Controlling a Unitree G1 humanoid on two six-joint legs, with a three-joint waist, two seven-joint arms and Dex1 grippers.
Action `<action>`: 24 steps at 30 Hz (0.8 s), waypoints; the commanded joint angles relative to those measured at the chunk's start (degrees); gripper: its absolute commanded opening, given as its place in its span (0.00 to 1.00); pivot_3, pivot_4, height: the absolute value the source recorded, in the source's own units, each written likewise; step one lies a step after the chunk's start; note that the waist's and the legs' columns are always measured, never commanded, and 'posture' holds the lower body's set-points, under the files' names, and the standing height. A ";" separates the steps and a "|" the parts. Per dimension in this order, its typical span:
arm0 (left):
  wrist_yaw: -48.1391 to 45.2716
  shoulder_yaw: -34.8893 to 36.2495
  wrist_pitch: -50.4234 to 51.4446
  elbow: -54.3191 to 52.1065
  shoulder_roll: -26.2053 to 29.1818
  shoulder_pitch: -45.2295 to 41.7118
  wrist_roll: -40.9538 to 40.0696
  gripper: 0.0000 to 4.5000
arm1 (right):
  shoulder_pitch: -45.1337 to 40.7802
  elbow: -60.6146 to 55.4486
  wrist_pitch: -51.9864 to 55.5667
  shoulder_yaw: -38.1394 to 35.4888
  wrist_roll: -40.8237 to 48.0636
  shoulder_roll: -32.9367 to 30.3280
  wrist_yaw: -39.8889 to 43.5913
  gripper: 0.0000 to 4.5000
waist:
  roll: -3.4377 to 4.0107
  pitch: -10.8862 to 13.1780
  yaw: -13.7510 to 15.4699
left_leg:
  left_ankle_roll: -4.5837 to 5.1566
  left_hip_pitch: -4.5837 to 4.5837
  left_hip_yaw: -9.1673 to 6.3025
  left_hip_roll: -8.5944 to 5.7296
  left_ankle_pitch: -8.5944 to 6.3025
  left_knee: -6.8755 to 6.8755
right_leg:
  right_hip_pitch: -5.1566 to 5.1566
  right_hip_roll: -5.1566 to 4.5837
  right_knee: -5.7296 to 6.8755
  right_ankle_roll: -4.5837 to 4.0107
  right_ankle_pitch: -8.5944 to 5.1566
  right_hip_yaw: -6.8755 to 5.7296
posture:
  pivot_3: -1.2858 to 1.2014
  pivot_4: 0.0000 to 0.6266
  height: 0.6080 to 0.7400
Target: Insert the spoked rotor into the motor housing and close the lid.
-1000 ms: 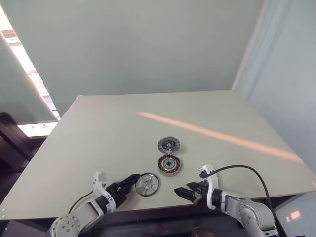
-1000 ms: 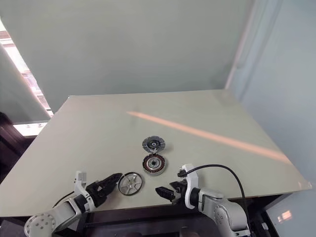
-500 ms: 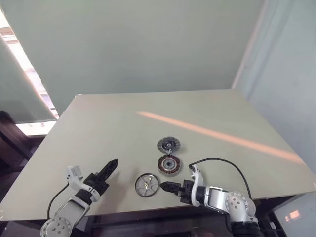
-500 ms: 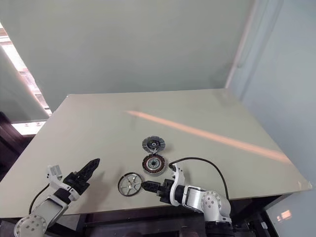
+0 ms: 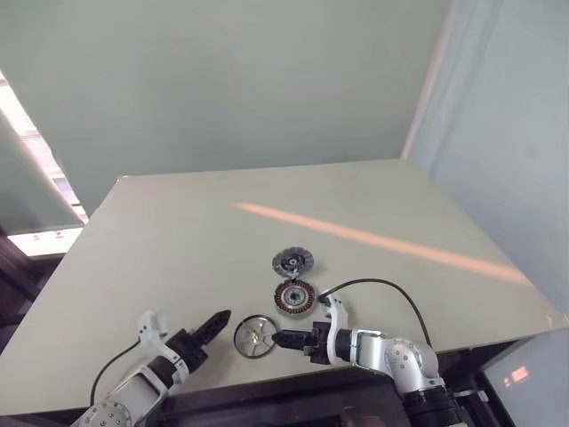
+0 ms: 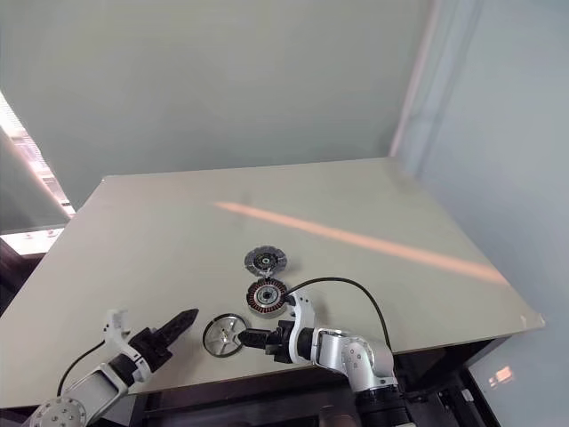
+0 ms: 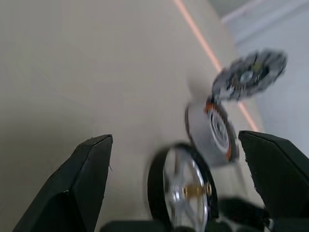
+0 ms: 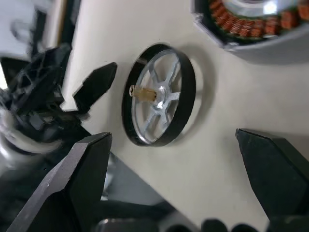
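A: How do the fingers of the left gripper (image 5: 212,324) stand?

B: Spread wide, and nothing sits between them. In the left wrist view the two black fingers (image 7: 79,183) frame the spoked rotor (image 5: 254,338) from one side without touching it. From the head views the gripper hovers low over the desk (image 5: 178,240), just to the left of the rotor.

A: And the right gripper (image 5: 286,340)?

B: Its fingers (image 8: 77,179) are spread wide too, and they hold nothing. The right wrist view shows the rotor lying between the two tips but further out, with bare desk around it. The gripper points at the rotor from the right side, very near its rim; whether a tip touches the rim cannot be told.

A: Where do the task parts lie?

B: The rotor lies flat near the front edge of the desk, between the two grippers, with a dark rim, silver spokes and a small brass pin standing up from its hub. The motor housing (image 5: 294,296), with its copper windings, lies just behind and to the right of the rotor, close but apart from it. The lid (image 5: 292,261), toothed at the rim, lies just behind the housing, and the two rims nearly meet.

A: Anything else?

B: A black cable (image 5: 382,286) loops over the desk from the right wrist.
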 commanded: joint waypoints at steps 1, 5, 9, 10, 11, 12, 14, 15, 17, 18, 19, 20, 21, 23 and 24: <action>-0.90 0.12 2.03 -1.34 0.29 0.05 -2.10 1.00 | 0.32 -7.35 -5.12 2.07 -2.61 -6.56 6.09 1.00 | 0.00 0.00 0.21 | 0.00 -0.01 0.01 -0.04 0.00 0.01 | 0.01 -0.04 -0.02 0.00 0.00 0.01 | 0.52 0.00 1.00; -0.46 0.76 4.40 -1.28 0.13 0.10 -3.72 1.00 | 1.84 -11.61 -11.78 2.67 -6.10 -14.72 10.87 1.00 | -0.14 0.03 0.18 | 0.00 -0.01 0.04 -0.06 -0.01 0.00 | 0.00 -0.06 -0.03 0.01 -0.01 0.04 | 0.52 0.00 1.00; 0.46 1.30 7.13 -0.77 0.22 -0.32 -5.86 1.00 | 3.35 -12.41 -20.38 3.27 -10.46 -19.59 14.58 1.00 | -0.15 0.08 0.08 | 0.00 0.02 0.04 0.00 0.00 -0.04 | -0.02 0.00 0.02 0.00 -0.01 0.01 | 0.52 0.00 1.00; 0.93 0.72 8.68 -0.90 0.20 -0.25 -6.57 1.00 | 3.85 -12.25 -22.07 2.65 -10.96 -20.08 14.94 1.00 | -0.15 0.08 0.09 | 0.00 0.03 0.04 0.01 0.00 -0.04 | -0.02 0.00 0.02 0.00 -0.01 0.00 | 0.52 0.00 1.00; 1.28 0.31 9.80 -1.00 0.21 -0.18 -7.10 1.00 | 4.21 -12.10 -23.31 2.25 -11.34 -20.34 15.19 1.00 | -0.16 0.08 0.12 | -0.01 0.04 0.04 0.01 -0.01 -0.04 | -0.03 0.00 0.02 0.00 -0.01 0.00 | 0.52 0.00 1.00; 2.35 0.16 11.29 -0.89 0.01 -0.20 -7.88 1.00 | 4.43 -11.81 -24.35 2.04 -11.83 -20.39 15.17 1.00 | -0.17 0.09 0.15 | 0.00 0.04 0.04 0.00 0.00 -0.03 | -0.02 0.00 0.01 0.00 -0.01 0.01 | 0.52 0.00 1.00; 5.03 0.18 14.40 -0.26 -0.59 -0.49 -9.67 1.00 | 4.80 -11.39 -25.91 1.81 -12.20 -19.72 15.10 1.00 | -0.19 0.10 0.14 | 0.00 0.01 0.05 -0.01 -0.01 -0.02 | -0.02 -0.01 0.00 0.01 -0.01 0.03 | 0.52 0.00 1.00; 6.20 0.13 15.65 -0.08 -1.08 -0.66 -10.46 1.00 | 4.96 -11.30 -26.53 1.86 -12.32 -19.36 15.13 1.00 | -0.19 0.10 0.19 | 0.00 0.01 0.07 -0.01 -0.01 -0.01 | -0.01 -0.01 0.00 0.01 -0.01 0.05 | 0.52 0.00 1.00; 8.35 0.18 17.18 0.05 -2.08 -0.94 -11.87 1.00 | 5.19 -11.23 -27.21 1.85 -12.32 -18.63 14.99 1.00 | -0.20 0.10 0.24 | 0.00 0.04 0.06 -0.02 0.00 0.02 | 0.01 -0.02 0.00 0.01 -0.01 0.05 | 0.52 0.00 1.00; 9.32 0.22 17.69 0.13 -2.63 -1.10 -12.44 1.00 | 5.26 -11.24 -27.46 1.86 -12.44 -18.34 14.96 1.00 | -0.19 0.10 0.29 | 0.00 0.04 0.05 -0.02 0.00 0.02 | 0.03 -0.01 0.00 0.01 -0.01 0.05 | 0.52 0.00 1.00; 10.24 0.09 18.15 0.21 -3.24 -1.32 -12.92 1.00 | 5.30 -11.22 -27.65 1.83 -12.56 -18.10 14.99 1.00 | -0.19 0.10 0.32 | 0.00 0.05 0.05 -0.02 0.00 0.03 | 0.04 -0.02 0.00 0.01 -0.01 0.05 | 0.52 0.00 1.00; 10.99 -0.05 18.54 0.34 -3.83 -1.56 -13.33 1.00 | 5.33 -11.18 -27.87 1.79 -12.69 -17.88 15.00 1.00 | -0.19 0.10 0.40 | 0.00 0.05 0.04 -0.03 0.00 0.03 | 0.05 -0.02 0.00 0.01 -0.01 0.05 | 0.52 0.00 1.00; 11.94 -0.28 19.11 0.71 -4.34 -1.92 -13.55 1.00 | 5.33 -11.12 -28.05 1.76 -12.82 -17.69 14.96 1.00 | -0.19 0.10 0.47 | 0.00 0.06 0.04 -0.04 0.00 0.04 | 0.06 -0.03 0.00 0.01 -0.01 0.05 | 0.52 0.00 1.00; 13.65 -0.39 19.61 1.65 -5.42 -2.67 -14.02 1.00 | 5.24 -10.94 -28.36 1.75 -13.06 -17.47 14.89 1.00 | -0.17 0.10 0.82 | 0.00 0.06 0.04 -0.07 0.00 0.05 | 0.09 -0.04 0.00 0.01 -0.01 0.05 | 0.52 0.00 1.00; 14.48 -0.40 19.96 2.21 -5.89 -3.10 -14.33 1.00 | 5.20 -10.91 -28.47 1.63 -13.10 -17.33 14.82 1.00 | -0.16 0.10 1.09 | 0.00 0.08 0.05 -0.08 0.00 0.06 | 0.10 -0.05 -0.01 0.01 -0.01 0.07 | 0.52 0.00 1.00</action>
